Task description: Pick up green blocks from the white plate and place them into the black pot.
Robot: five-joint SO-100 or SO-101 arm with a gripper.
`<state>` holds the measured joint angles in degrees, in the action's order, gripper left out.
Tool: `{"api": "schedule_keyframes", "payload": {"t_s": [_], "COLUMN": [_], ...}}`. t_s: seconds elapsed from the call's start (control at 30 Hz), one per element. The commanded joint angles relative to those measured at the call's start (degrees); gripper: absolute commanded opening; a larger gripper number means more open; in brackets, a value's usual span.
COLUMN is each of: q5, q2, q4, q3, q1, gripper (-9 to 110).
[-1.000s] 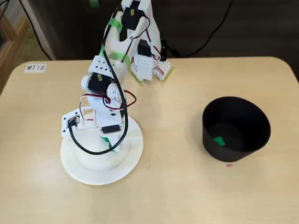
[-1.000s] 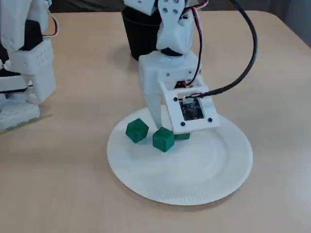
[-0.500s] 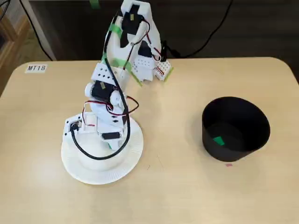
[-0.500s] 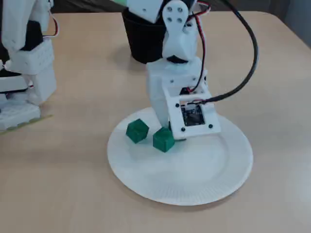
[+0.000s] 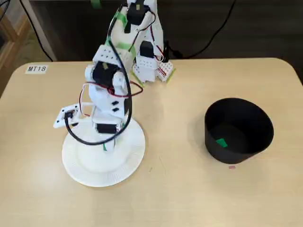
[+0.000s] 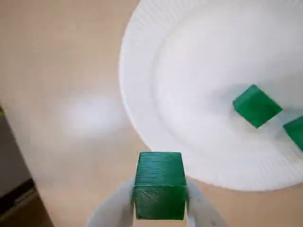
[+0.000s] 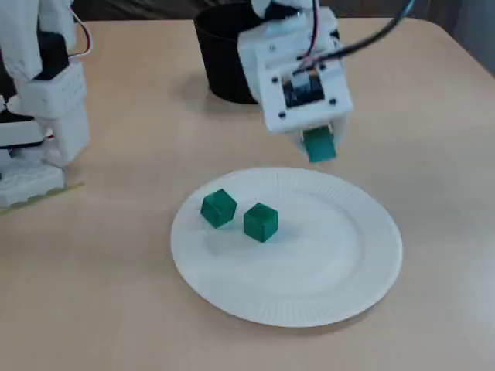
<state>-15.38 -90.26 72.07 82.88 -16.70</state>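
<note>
In a fixed view, a label reading MT18 (image 5: 35, 69) sits at the far left corner of the desk (image 5: 180, 189). The white plate (image 5: 90, 168) lies toward the desk's near left side. In a fixed view two loose green blocks (image 7: 218, 208) (image 7: 261, 222) rest on the plate's left half, just beside each other, both of them lying flat. The wrist view shows the same pair (image 6: 256, 106) (image 6: 296, 132) at its right side, the second cut off by the frame.

The hand (image 6: 160, 198) is clamped on a third green block (image 6: 160, 182), one white finger pressed to each side of it. In a fixed view this held block (image 7: 319, 147) hangs under the hand (image 7: 317, 139), clear of the plate and just past its far rim. From above, only a sliver of green (image 5: 105, 147) shows under the arm.

The arm's base (image 5: 147, 61) stands at the desk's far edge. Toward the right edge stands the black pot (image 5: 222, 150), upright and well apart from the plate, with one green block (image 5: 221, 142) lying on its floor.
</note>
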Motion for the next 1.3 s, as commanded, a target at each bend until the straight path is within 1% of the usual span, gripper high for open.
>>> {"api": "schedule_keyframes", "payload": {"t_s": [0.0,0.1,0.27,0.33,0.4,0.47,0.53,0.6,0.8,0.93,1.07,1.1,1.2,1.27], "q5": [5.27,11.60,27.69,29.88,29.97,29.36,28.39,26.28,23.47,21.53,21.80,21.71,18.46,17.58], "q2": [-10.20,-18.81,-37.62,-39.64,-39.20,-39.11,-38.41,-37.35,-31.38,-28.39,-27.77,-27.69,-28.13,-28.21], "q4": [1.49,-0.26,-9.40,-10.90,-13.80,-22.06,-28.04,-31.11,-37.44,-37.88,-37.88,-37.44,-35.16,-31.90], "q3": [-1.76,3.69,22.50,24.96,26.02,29.53,31.99,32.87,33.49,33.66,34.89,35.07,35.33,34.45], "q1": [4.22,11.25,26.10,33.05,39.99,45.97,49.92,52.47,57.04,57.39,56.95,56.78,56.60,55.90], "gripper": [-2,-2,-2,-2,-2,-2,-2,-2,-2,-2,-2,3,29,35]}}
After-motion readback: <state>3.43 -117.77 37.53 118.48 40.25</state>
